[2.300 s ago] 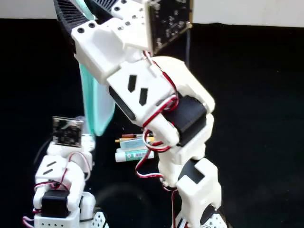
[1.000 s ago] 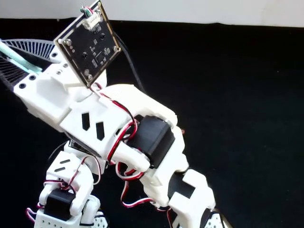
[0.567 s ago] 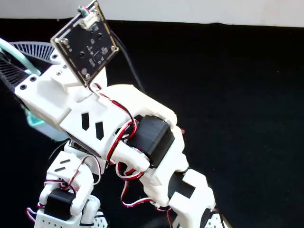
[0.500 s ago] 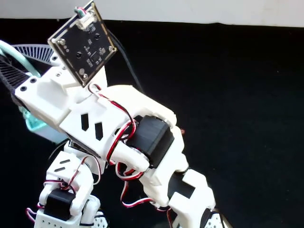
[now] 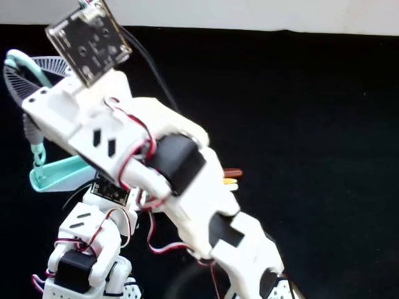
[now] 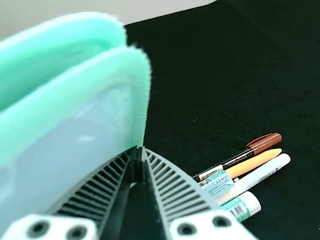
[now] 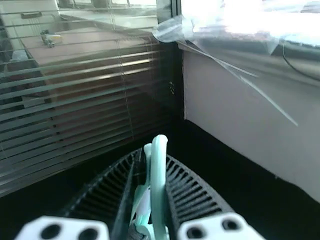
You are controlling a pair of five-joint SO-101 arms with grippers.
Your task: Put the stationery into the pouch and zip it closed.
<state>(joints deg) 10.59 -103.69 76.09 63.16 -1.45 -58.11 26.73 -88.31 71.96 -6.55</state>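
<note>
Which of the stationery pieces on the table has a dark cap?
The black pen with the brown cap, at one end of the row. The orange pen, white pen and thick tube are pale-tipped.

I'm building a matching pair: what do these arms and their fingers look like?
The right arm and left arm have white blocky shells, black motors and red and white wires. The fingers are black, ribbed and tapered. A dark circuit board tops the right wrist.
</note>
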